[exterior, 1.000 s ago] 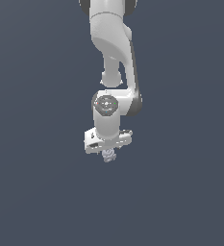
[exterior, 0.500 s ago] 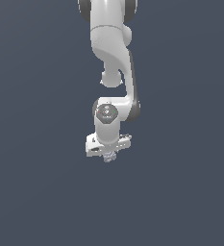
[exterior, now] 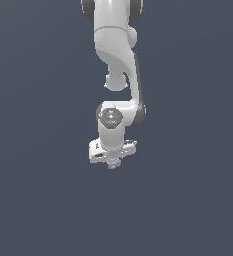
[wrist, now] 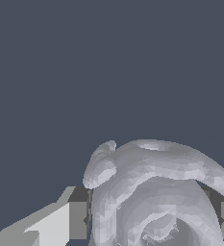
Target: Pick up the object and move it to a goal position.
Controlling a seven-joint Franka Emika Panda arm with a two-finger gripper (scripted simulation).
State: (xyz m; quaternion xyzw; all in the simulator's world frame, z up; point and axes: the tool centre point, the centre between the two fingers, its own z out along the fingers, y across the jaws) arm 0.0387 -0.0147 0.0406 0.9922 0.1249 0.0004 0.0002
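The object (exterior: 114, 163) is a tiny pale grey-lavender lump showing just under the white hand in the exterior view. My gripper (exterior: 113, 162) is shut on it, fingers pointing down. In the wrist view the object (wrist: 156, 192) fills the space between the two dark finger pads (wrist: 79, 220), with a rounded knob and a ring-like curved face toward the camera. The fingers press on both of its sides.
The white arm (exterior: 119, 60) comes down from the top of the exterior view. All around lies a plain dark grey-blue surface (exterior: 43, 200). No goal marker shows in either view.
The arm's elbow and wrist have shifted a little lower in the exterior view. The object stays held in the gripper.
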